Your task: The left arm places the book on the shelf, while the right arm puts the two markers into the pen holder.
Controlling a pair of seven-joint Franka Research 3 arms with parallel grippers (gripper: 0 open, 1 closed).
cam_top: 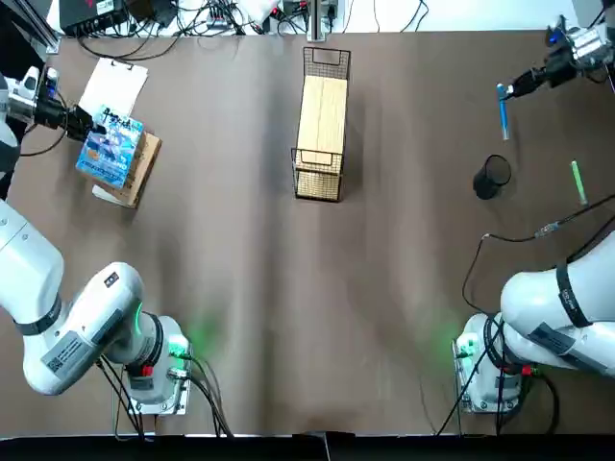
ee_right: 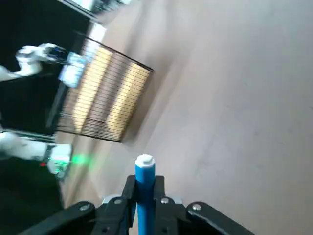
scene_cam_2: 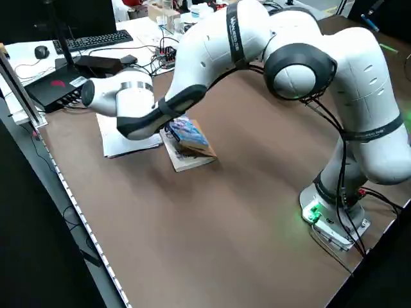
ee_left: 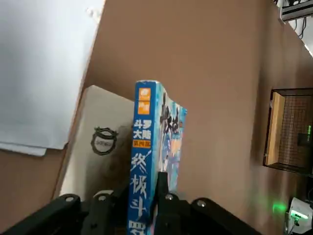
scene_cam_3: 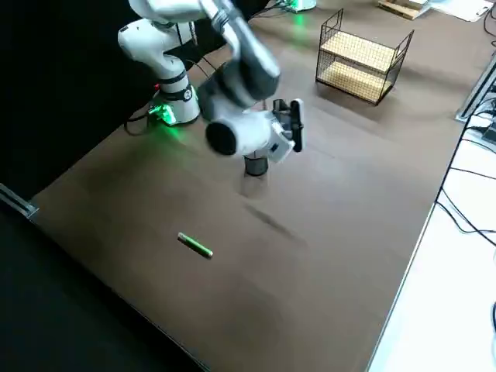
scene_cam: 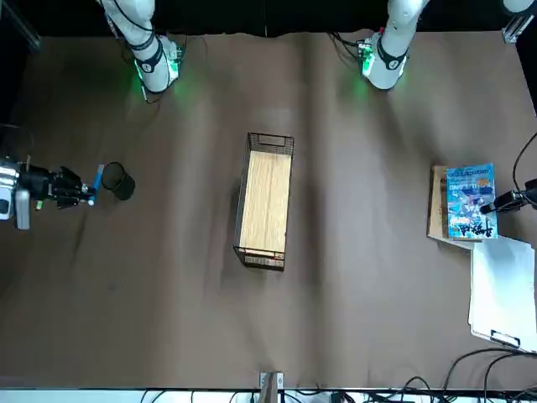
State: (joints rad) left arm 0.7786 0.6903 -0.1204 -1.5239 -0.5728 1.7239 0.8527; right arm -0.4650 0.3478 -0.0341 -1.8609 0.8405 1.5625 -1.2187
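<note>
There are two books near the left edge of the desk [cam_top: 240, 288], one shelf [cam_top: 323, 106] between the two arms, two markers and one cup [cam_top: 487, 182].

The shelf is black wire mesh with two levels of pale wood, as the right side view shows; bare planks are what can be seen in it. The cup is small, black and upright on the desk, its open mouth showing a dark inside.

The blue book [ee_left: 156, 142] is thick, with a bright blue and white illustrated cover, and white and orange lettering down its blue spine. It is in the left gripper [ee_left: 142, 188], at the desk's far left, above the brown book [cam_top: 144, 168]; the fingers are closed on it, one on each side. The brown book lies beside a clipboard [scene_cam: 503, 290] with white paper; whether they touch I cannot tell.

The right gripper [ee_right: 145, 179] is at the right side of the desk, close to the cup, with its fingers pinching the blue marker [ee_right: 145, 196], whose end is white. In the right side view the gripper partly hides the cup. The green marker [scene_cam_3: 195, 246] is bright, slim and flat on the desk, apart from the cup on its right.
</note>
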